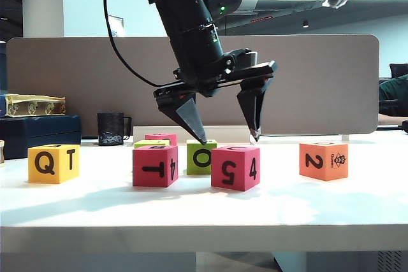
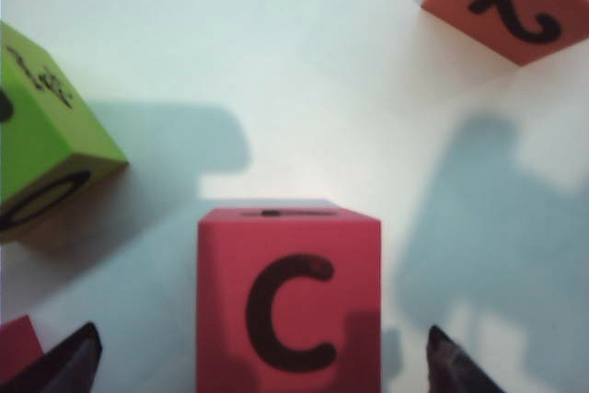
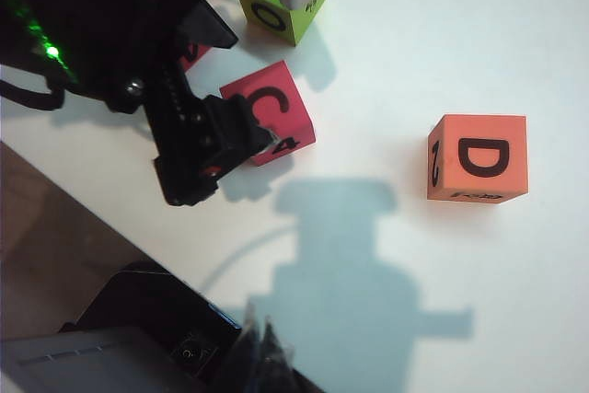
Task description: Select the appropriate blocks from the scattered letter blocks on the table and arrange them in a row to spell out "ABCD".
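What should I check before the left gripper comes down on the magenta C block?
1. Left gripper open: ok, jaws spread wide above the blocks.
2. Jaws straddling the magenta C block: ok, left wrist view shows a fingertip on each side of it.
3. Block free of neighbours: ok, the lime-green O block and the salmon D block sit apart from it.
4. C face up: ok in both wrist views.
5. Right gripper out of the way: ok, it hangs back near the table's edge; shut, holding nothing.
6. Height above block: cannot tell exactly; fingertips look level with its top.
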